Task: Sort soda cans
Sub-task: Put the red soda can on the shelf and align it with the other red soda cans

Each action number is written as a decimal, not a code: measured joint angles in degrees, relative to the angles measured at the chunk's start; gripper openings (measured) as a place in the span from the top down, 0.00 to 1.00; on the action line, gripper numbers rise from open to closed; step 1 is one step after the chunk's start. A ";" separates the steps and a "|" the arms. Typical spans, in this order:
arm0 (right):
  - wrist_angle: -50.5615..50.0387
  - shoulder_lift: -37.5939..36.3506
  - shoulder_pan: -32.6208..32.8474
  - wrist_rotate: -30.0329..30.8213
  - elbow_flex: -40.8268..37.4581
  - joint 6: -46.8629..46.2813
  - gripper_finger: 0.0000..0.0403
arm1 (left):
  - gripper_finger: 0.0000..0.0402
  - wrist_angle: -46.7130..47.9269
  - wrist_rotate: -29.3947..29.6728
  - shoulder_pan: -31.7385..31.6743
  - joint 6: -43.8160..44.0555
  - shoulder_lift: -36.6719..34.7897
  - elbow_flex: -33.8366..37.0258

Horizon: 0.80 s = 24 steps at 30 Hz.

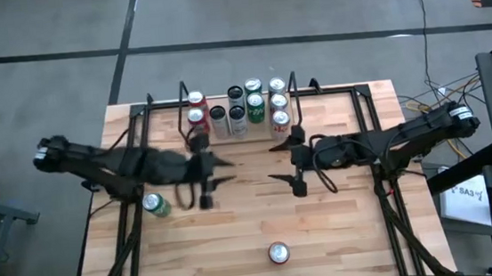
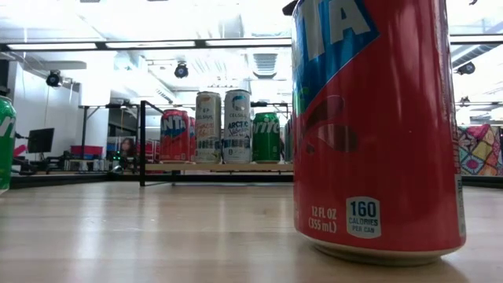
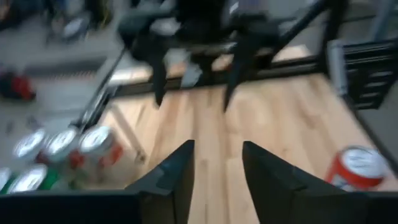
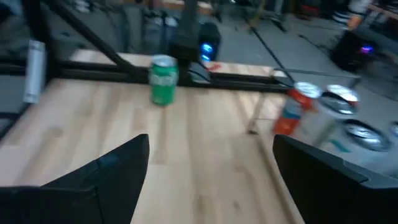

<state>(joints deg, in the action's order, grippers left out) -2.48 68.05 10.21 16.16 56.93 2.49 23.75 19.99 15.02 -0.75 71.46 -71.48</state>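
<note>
Most of the soda cans (image 1: pixel 244 110) are bunched at the back edge of the counter (image 1: pixel 343 228), with a lone green can (image 1: pixel 154 204) off toward the left arm and a red can (image 1: pixel 278 253) alone near the front edge. Left gripper (image 1: pixel 211 177) hangs mid-counter just in front of the bunch, fingers a narrow gap apart, holding nothing. Right gripper (image 1: pixel 285 159) faces it, fingers spread wide, also empty.

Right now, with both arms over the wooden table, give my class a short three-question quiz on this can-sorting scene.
1. True or false: the right gripper grips a can.
2. The lone cylindrical metal can by the left arm is: A red, B green, C black?
3. By which edge of the wooden table does the single red metal can stand?
Key: 1 false, it is open and empty; 2 B; 3 the edge opposite the grouped cans.
</note>
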 joint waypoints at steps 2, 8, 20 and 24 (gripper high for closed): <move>4.64 0.00 0.01 -2.02 -2.49 -0.85 0.18 | 0.73 -6.11 0.12 3.23 -2.80 -2.74 6.27; 11.12 0.00 -0.12 -1.29 -5.67 -6.99 0.18 | 0.79 -21.69 0.35 7.11 -5.25 -7.61 22.17; 3.70 10.26 -9.27 0.36 10.69 -2.59 0.45 | 0.81 -44.10 0.63 3.59 -15.59 -17.84 39.19; -5.39 16.09 -15.13 0.39 21.36 -1.94 0.65 | 0.81 -42.26 0.56 -0.80 -20.05 -23.90 40.79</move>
<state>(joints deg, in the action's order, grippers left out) -7.87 84.14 -4.92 16.55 78.29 0.55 -18.50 20.56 14.22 -20.80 47.55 -30.68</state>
